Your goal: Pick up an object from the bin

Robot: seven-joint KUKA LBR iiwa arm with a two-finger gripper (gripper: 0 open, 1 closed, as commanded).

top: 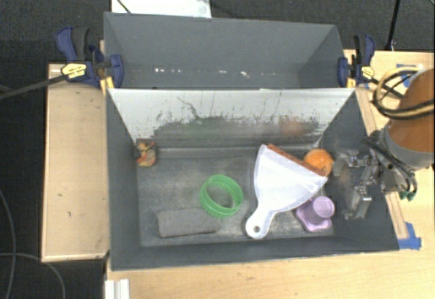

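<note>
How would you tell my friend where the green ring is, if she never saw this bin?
Start at the grey metal bin and look at the middle of its floor. Just left of the big white scoop, near the flat grey block, lies the green ring. It is the only green thing there, a round hoop open in the middle.

I see the bin (pixel 224 121) as scuffed matt grey metal; the white scoop (pixel 282 185) and green ring (pixel 221 196) look smooth plastic.
</note>
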